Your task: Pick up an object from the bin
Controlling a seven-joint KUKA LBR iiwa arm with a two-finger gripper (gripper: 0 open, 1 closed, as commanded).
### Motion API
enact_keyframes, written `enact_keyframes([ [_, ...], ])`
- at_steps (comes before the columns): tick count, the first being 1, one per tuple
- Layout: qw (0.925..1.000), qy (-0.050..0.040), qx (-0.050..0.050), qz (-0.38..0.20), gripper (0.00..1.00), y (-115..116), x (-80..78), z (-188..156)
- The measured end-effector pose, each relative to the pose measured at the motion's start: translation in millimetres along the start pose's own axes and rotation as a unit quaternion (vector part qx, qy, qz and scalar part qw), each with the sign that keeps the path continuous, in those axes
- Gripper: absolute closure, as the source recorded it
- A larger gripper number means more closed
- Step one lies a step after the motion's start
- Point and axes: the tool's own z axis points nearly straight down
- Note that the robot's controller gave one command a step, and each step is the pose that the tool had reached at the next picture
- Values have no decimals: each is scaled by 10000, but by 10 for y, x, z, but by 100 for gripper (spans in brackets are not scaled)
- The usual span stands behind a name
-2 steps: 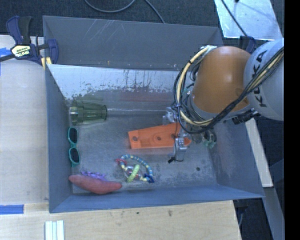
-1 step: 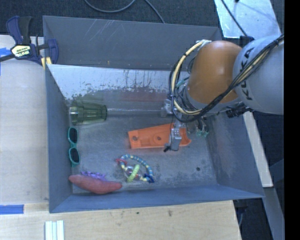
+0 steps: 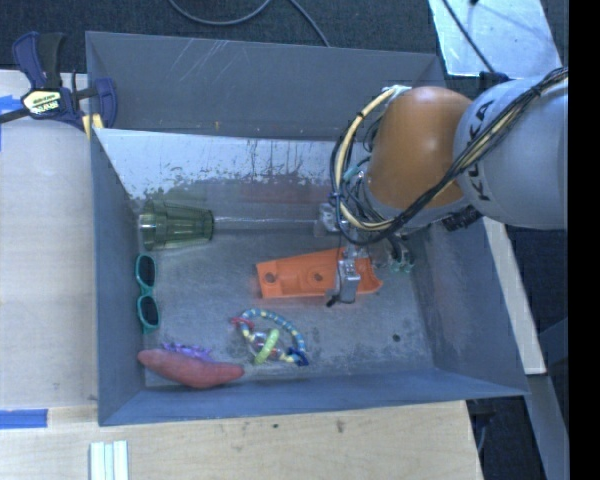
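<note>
From the camera view I see the arm (image 3: 515, 158) coming in from the right over the rim of the grey bin (image 3: 280, 88). Its silver last link is angled down and to the left. The rounded orange cover (image 3: 420, 148) at the wrist sits over the bin's right half, near the back wall. Yellow and black cables (image 3: 355, 163) loop round the cover's left side and run down toward the tool.

Below the cover the tool points nearly straight down at the floor of the bin. The jaws sit at the right end of a flat orange plastic piece (image 3: 298, 275). That piece lies about mid-floor, with its long side running left to right. I cannot tell whether the jaws are apart or together, or whether they touch the piece or hang just above it.

The other things lie well apart from the jaws. A green see-through cup (image 3: 175, 229) lies on its side at the back left. Teal sunglasses (image 3: 146, 290) lie along the left wall. A string of many-coloured beads (image 3: 270, 336) is just in front of the orange piece. A reddish oblong thing (image 3: 192, 370) rests against the front wall at the left.
</note>
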Motion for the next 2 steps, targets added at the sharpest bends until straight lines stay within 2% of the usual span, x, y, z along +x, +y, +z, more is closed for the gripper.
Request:
enact_keyframes([
  [1,9949,-76,4,-1003,100,52,142,216],
  [2,9949,-76,3,-1002,100,52,142,216],
])
